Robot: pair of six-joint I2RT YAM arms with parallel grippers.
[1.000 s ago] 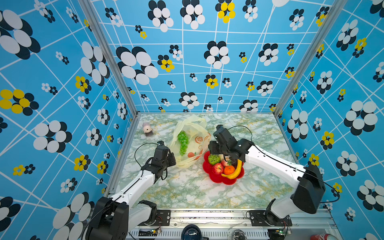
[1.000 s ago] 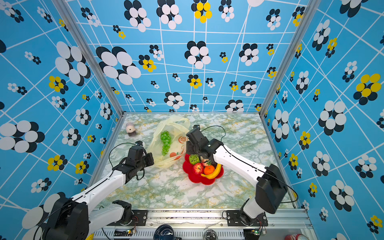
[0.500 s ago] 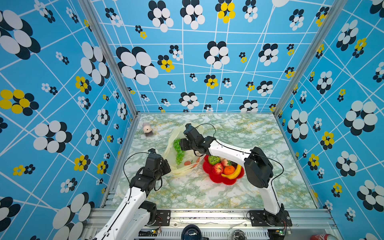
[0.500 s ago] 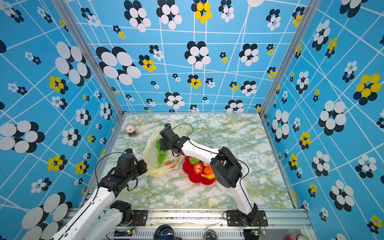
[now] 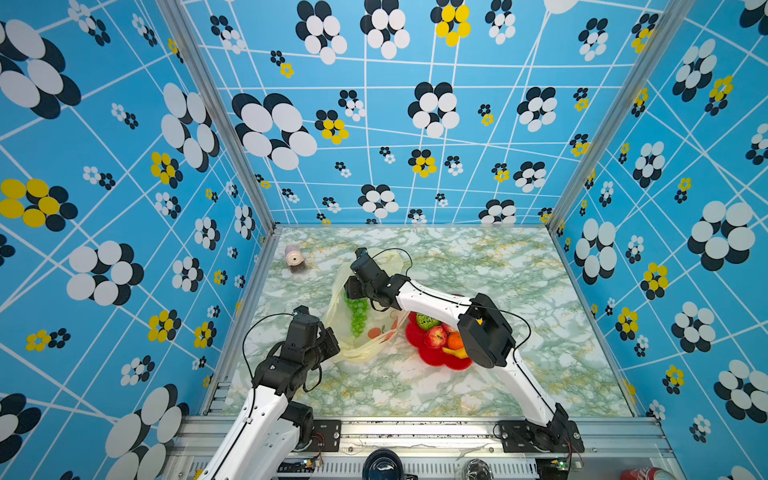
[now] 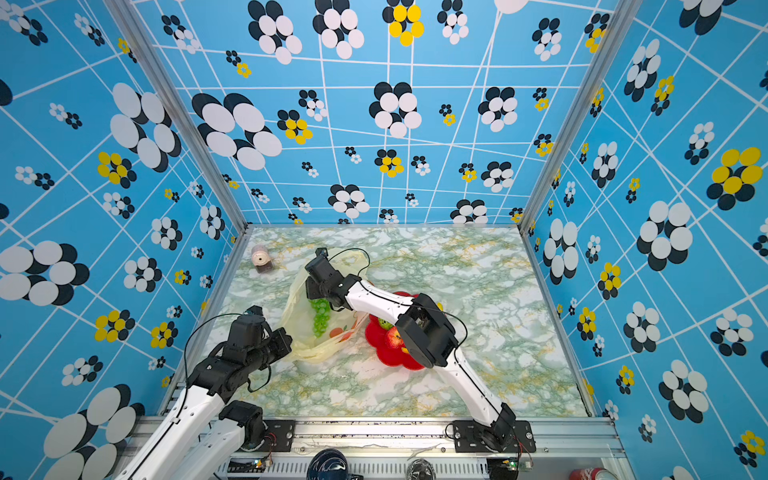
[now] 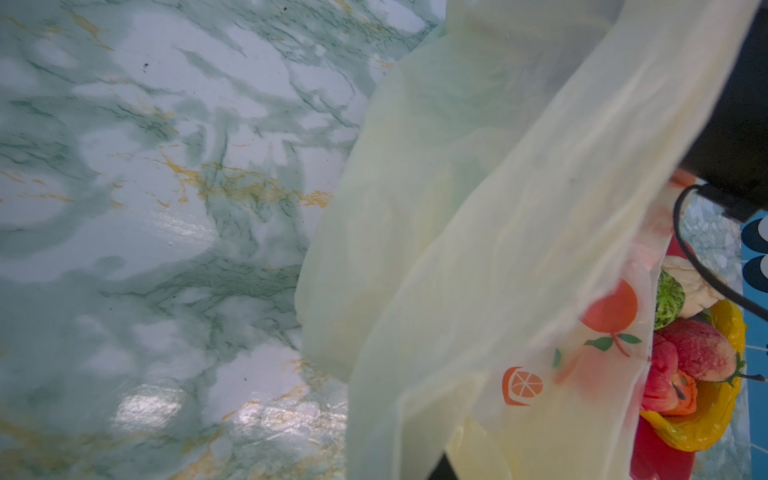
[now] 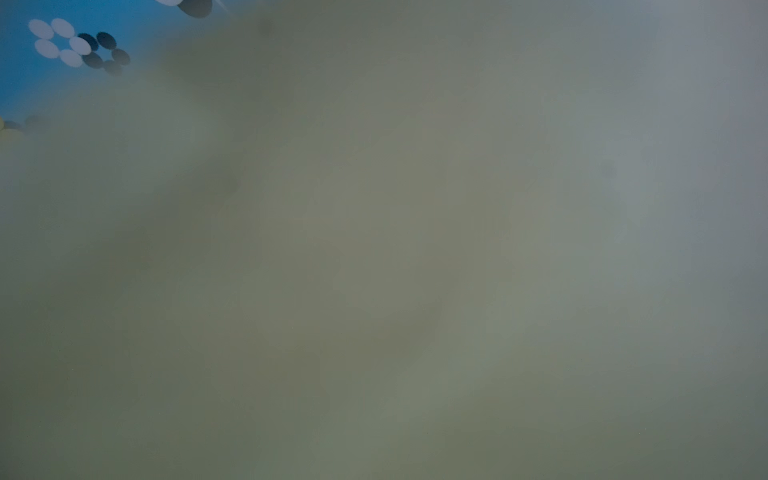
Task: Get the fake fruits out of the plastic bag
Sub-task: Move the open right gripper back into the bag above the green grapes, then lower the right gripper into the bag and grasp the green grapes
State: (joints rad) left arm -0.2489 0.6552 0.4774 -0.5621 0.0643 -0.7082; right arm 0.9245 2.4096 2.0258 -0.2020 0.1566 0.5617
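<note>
The pale-yellow plastic bag [image 5: 376, 328] lies left of centre on the marble table, and it shows in both top views. A green grape bunch [image 5: 358, 318] [image 6: 321, 316] is visible through its film. My left gripper [image 5: 337, 348] is shut on the bag's front edge and holds it taut; that edge shows in the right half of the left wrist view [image 7: 478, 249]. My right gripper [image 5: 352, 291] reaches into the bag's mouth just above the grapes, with its fingers hidden. The bag's film blurs the right wrist view. On the red plate [image 5: 451, 365] lie a green netted ball [image 5: 426, 321], an apple [image 5: 435, 336], an orange [image 5: 455, 340] and a banana [image 7: 706, 419].
A small pink-topped object [image 5: 294, 258] stands at the table's back left corner. Blue flowered walls close in the table on three sides. My right arm's elbow [image 5: 486, 336] hangs over the plate's right half. A red can [image 5: 642, 473] lies beyond the front rail.
My right gripper has swung left from over the plate into the bag's mouth. My left gripper has drawn the bag's edge toward the front, stretching it.
</note>
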